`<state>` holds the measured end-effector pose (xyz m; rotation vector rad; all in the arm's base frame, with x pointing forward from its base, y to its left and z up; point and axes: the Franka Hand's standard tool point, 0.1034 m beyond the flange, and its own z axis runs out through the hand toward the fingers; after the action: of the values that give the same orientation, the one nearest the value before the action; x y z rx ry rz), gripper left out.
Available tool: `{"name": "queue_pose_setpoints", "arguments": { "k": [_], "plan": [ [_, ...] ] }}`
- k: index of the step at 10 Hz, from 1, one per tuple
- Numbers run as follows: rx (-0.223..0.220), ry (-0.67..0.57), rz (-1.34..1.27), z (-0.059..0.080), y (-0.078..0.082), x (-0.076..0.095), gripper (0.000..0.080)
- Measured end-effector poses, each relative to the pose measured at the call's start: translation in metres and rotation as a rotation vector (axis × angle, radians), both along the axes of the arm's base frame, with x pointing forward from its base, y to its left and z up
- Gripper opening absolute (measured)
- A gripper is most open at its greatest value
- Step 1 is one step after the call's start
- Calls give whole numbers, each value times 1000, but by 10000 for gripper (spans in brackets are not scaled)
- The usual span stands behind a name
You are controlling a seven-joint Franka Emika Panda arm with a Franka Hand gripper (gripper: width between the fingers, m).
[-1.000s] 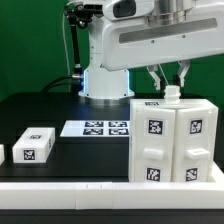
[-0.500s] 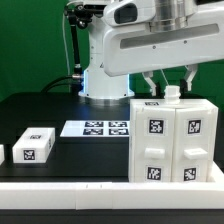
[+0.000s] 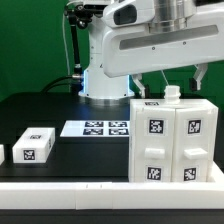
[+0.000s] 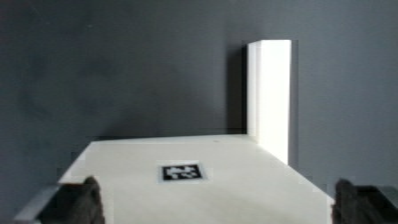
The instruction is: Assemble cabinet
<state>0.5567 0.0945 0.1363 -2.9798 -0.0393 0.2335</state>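
The cabinet [image 3: 172, 140], a big white box with two tagged door panels on its front, stands at the exterior view's right. A small white knob [image 3: 173, 93] sticks up from its top. My gripper [image 3: 173, 82] hangs just above the cabinet's top, open wide and empty, one finger on each side of the knob. In the wrist view the gripper [image 4: 219, 205] is over a flat white tagged surface [image 4: 196, 170], with dark fingertips [image 4: 75, 200] at both sides. A narrow white strip [image 4: 270, 95] runs on beyond that surface. A small white tagged part [image 3: 35, 145] lies at the exterior view's left.
The marker board [image 3: 97, 128] lies flat on the black table in front of the arm's base. Another white piece [image 3: 2, 153] shows at the exterior view's left edge. A white rim [image 3: 100, 190] runs along the table's front.
The gripper's fingers have spread apart, from close beside the knob to wide open. The arm has stayed above the cabinet.
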Motion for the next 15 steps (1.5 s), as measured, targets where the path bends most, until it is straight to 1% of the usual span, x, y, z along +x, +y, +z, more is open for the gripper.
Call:
{"name": "queue_pose_setpoints", "arguments": {
  "k": [2,3,4,8,9,10,11,12,13,15],
  "plan": [
    [-16,7,-29,1,-26,-21,649],
    [-22,2,-38,1,-36,-25,649],
    [-25,-3,-48,0,-41,-23,649],
    [-25,0,-47,-1,-40,-24,649],
    [-25,2,-50,-4,-45,-27,649],
    [-39,5,-84,-14,-71,-42,649],
    [-47,15,-105,-17,-95,-51,649],
    [-50,5,-134,-19,-117,-52,649],
    [-38,-8,-190,-26,-124,-56,649],
    [-36,-3,-187,-27,-122,-58,649]
  ]
}}
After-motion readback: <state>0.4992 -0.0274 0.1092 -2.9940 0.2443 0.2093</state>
